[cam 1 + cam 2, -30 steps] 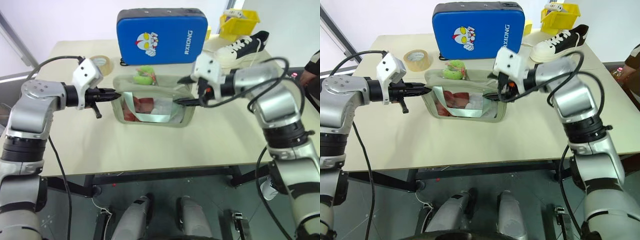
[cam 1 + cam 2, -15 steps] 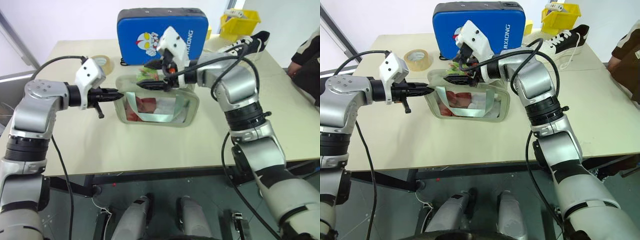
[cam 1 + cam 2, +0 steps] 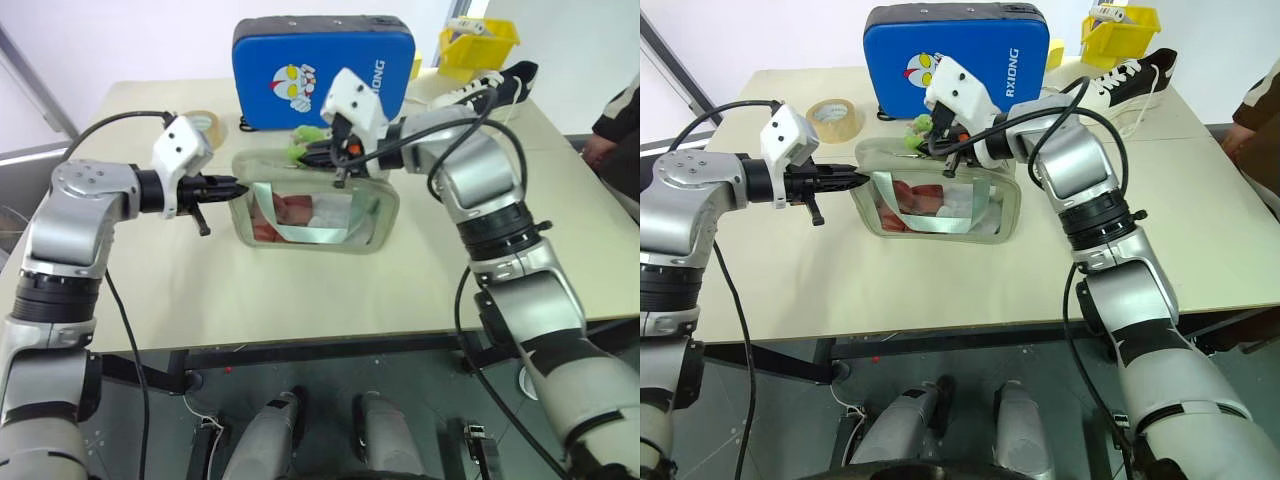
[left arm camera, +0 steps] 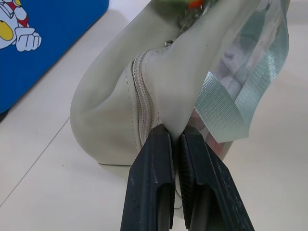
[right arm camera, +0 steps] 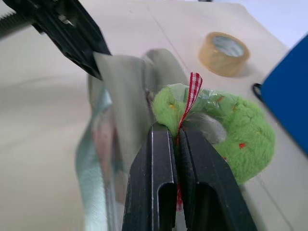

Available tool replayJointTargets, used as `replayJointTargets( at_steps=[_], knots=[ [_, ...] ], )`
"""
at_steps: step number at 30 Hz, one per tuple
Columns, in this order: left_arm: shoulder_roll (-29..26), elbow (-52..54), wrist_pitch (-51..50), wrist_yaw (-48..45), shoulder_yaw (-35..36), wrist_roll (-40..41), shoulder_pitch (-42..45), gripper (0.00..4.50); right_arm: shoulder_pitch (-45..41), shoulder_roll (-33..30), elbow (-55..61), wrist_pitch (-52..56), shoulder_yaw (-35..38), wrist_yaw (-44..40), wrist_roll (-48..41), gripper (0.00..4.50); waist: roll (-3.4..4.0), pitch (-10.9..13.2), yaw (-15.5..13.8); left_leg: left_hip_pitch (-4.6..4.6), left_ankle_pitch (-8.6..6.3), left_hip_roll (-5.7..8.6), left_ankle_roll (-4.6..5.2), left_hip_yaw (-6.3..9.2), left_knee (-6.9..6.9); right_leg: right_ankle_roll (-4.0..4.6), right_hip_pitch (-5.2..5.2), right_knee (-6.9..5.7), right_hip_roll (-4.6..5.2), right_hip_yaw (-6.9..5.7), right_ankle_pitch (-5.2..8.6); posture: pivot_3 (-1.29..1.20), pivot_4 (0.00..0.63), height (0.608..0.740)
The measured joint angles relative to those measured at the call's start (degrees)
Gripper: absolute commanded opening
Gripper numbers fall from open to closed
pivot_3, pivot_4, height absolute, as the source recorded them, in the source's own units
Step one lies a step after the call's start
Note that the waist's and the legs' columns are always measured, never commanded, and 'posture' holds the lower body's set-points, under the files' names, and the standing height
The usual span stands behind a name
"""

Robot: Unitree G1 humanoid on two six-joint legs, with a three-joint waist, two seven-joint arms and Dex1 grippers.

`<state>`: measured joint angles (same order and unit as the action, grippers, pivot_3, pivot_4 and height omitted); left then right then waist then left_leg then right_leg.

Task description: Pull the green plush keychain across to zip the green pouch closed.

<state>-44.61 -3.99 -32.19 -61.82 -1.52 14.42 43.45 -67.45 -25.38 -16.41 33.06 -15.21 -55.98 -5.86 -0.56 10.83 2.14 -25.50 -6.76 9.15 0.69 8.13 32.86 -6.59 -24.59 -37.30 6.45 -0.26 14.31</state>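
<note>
Beige table (image 3: 300,290) carries the pouch (image 3: 318,212), lengthwise between both grippers. Left gripper (image 4: 174,139) pinches its end fabric tight. Right gripper (image 5: 176,134) is clamped on the keychain (image 5: 231,130); its wrist view reveals a checked ribbon (image 5: 193,86).

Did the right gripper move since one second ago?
Yes. The right gripper went from the right end of the green pouch toward its left end, nearer the tape roll, and shut on the green plush keychain.
</note>
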Motion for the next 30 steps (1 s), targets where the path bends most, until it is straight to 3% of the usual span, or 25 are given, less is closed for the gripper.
replayJointTargets(
  at_steps=[4,9,13,16,19,22,24,30],
  knots=[
    [0.2,0.1,0.0,0.0,0.0,0.1,0.0,0.00,1.9,-9.6,6.1,-0.4,3.0,2.9,3.0,0.03,-0.01,0.0,-0.6,-0.02,-0.02,0.01,0.02,-0.02,0.00,0.00,0.00,0.08,0.05,0.00,0.00,0.00,0.150,0.740],
    [0.8,0.1,0.0,0.2,-0.1,0.1,0.0,0.00,13.7,-22.9,12.7,-2.9,4.4,6.4,10.3,0.03,-0.01,0.0,-1.3,-0.03,-0.02,0.00,0.02,-0.11,-0.03,0.11,-0.01,0.09,0.17,0.02,0.07,0.00,0.150,0.740],
    [1.7,0.0,0.0,0.4,-0.2,0.2,0.1,0.00,22.5,-27.0,15.2,-6.4,3.7,8.0,14.2,0.03,0.00,0.0,-1.0,-0.02,-0.02,0.00,0.03,-0.21,-0.02,0.19,0.01,0.10,0.23,0.08,0.12,0.00,0.150,0.740],
    [2.2,0.0,0.0,0.5,-0.5,0.3,0.2,0.00,27.0,-25.9,15.5,-6.8,3.5,10.6,15.8,0.03,-0.01,0.0,-1.1,0.01,-0.02,-0.01,0.04,-0.20,0.01,0.20,0.05,0.09,0.23,0.08,0.13,0.00,0.150,0.740],
    [2.7,0.0,-0.2,0.8,-0.5,0.4,0.2,0.00,31.3,-20.9,13.5,-8.1,2.1,14.1,17.2,0.03,-0.04,0.0,-1.2,0.04,-0.02,0.00,0.04,-0.19,0.04,0.21,0.11,0.09,0.22,0.08,0.13,0.00,0.150,0.740],
    [2.7,0.1,-0.9,1.2,-0.5,0.3,0.3,0.00,33.8,-7.3,10.2,-4.4,4.3,18.1,12.8,0.03,-0.04,0.0,-0.9,0.11,-0.01,-0.04,0.05,-0.16,0.04,0.20,0.12,0.01,0.12,0.12,0.11,0.00,0.150,0.740],
    [2.6,0.0,-1.2,1.7,-0.4,0.2,0.3,0.00,33.9,-1.5,10.2,-0.6,6.9,19.7,9.8,0.03,-0.03,-0.1,-0.9,0.12,0.00,-0.05,0.04,-0.14,0.05,0.19,0.11,-0.03,0.07,0.12,0.11,0.00,0.150,0.740],
    [2.6,0.1,-1.3,2.1,-0.4,0.3,0.2,0.00,33.9,-2.4,11.0,1.9,8.8,18.8,7.5,0.03,-0.04,-0.1,-1.2,0.12,-0.01,-0.05,0.03,-0.14,0.09,0.12,0.14,0.02,0.04,0.10,0.05,0.00,0.150,0.740]
  ],
)
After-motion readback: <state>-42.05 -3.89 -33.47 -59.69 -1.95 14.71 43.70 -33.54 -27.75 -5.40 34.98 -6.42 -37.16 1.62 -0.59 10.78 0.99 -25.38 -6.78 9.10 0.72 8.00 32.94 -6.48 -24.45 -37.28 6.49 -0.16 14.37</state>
